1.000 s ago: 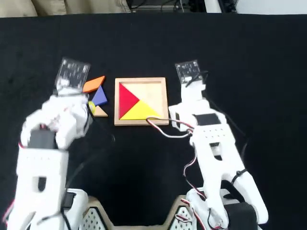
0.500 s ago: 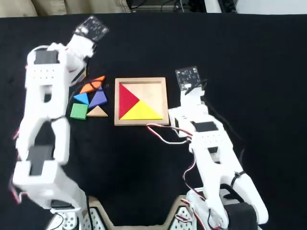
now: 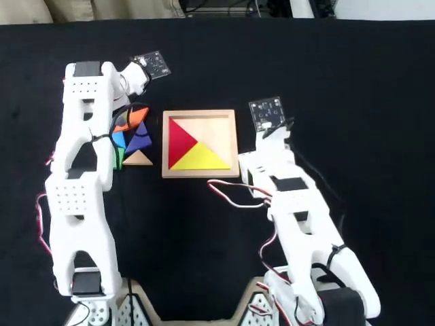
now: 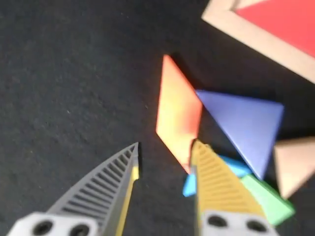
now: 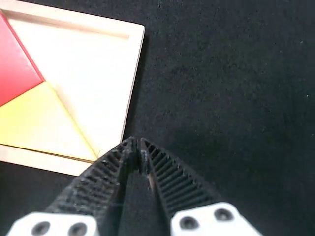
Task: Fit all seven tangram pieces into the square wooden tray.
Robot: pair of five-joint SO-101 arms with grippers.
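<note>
You are hanging the left gripper (image 4: 166, 146), claw partly open, over the orange wooden parallelogram (image 4: 178, 110) lying at nine o'clock of the square wooden tray (image 3: 199, 114), apparently to straddle it, while parking the right gripper (image 5: 136, 143), closed and empty, at the tray's four o'clock.

Black table cover (image 3: 353, 81), beige curtain (image 3: 102, 8)

The square wooden tray (image 3: 165, 146) lies flat, with a red triangle (image 3: 179, 140) against its left rim and a yellow triangle (image 3: 200, 158) along its near rim. Five loose pieces cluster just left of the tray. An orange parallelogram (image 3: 131, 120) lies farthest back and a tan triangle (image 3: 138, 159) nearest, with a dark blue triangle (image 3: 140, 140) between them. Beside these are a light blue piece (image 4: 238, 166) and, mostly hidden, what seems a green square (image 4: 270, 201).
</note>
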